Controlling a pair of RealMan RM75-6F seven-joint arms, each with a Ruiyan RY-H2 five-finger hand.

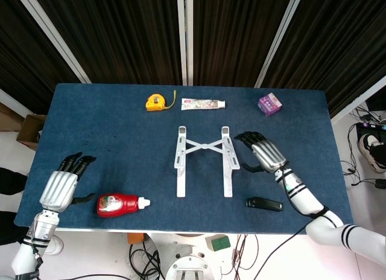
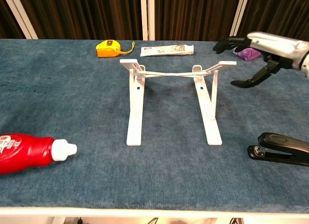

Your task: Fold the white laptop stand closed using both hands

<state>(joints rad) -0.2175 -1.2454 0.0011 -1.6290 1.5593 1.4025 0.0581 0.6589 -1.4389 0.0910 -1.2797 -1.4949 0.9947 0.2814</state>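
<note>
The white laptop stand [image 1: 204,159] stands unfolded mid-table, two long rails joined by a crossed brace, its upper arms rising toward the front. My right hand [image 1: 262,151] hovers just right of the stand's right rail, fingers spread and holding nothing; in the chest view the right hand [image 2: 263,50] sits above and right of the rail's raised end, apart from it. My left hand [image 1: 63,182] hangs open over the table's front left corner, far from the stand, and does not show in the chest view.
A red ketchup bottle [image 1: 120,204] lies beside my left hand. A black stapler [image 1: 264,203] lies front right, below my right hand. At the back sit a yellow tape measure [image 1: 155,102], a toothpaste tube [image 1: 203,103] and a purple box [image 1: 269,104].
</note>
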